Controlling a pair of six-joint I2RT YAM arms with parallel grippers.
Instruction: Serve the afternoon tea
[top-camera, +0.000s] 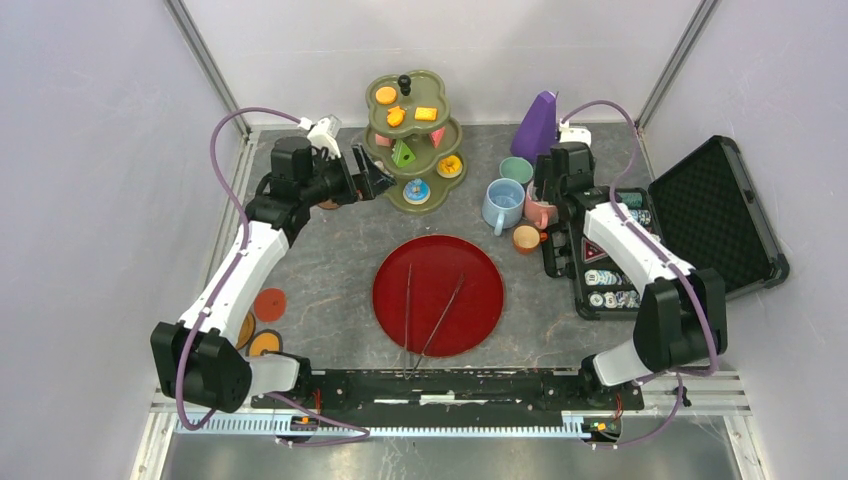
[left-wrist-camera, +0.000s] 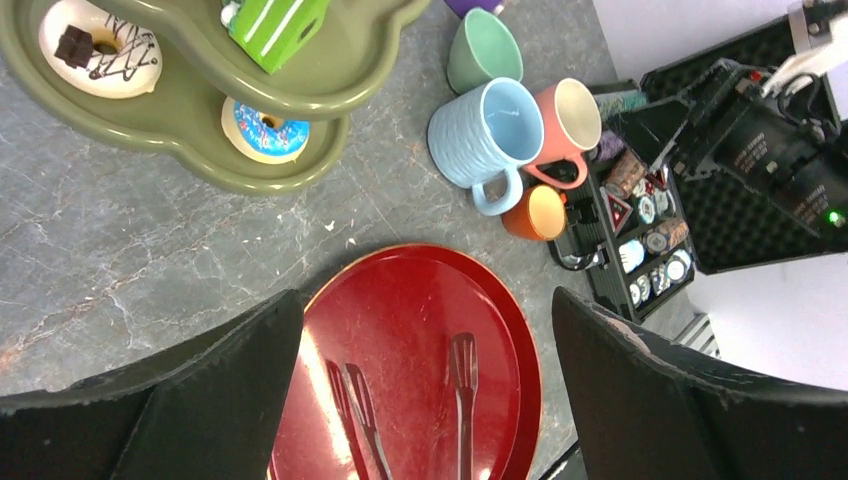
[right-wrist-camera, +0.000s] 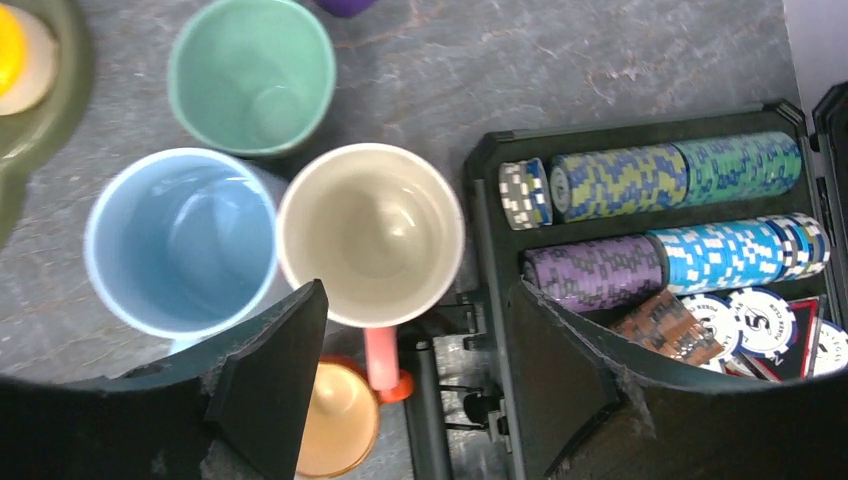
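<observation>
3 mugs (top-camera: 503, 203), 1 cup (top-camera: 526, 239), 1 pair of tongs (top-camera: 408, 305)

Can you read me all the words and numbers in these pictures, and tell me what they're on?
"5": on a white poker chip in the black case.
Small print round that chip's edge: too small to read.
Red triangle card in the case: sign too blurred to read.
White lettering on the right arm: too blurred to read.
</observation>
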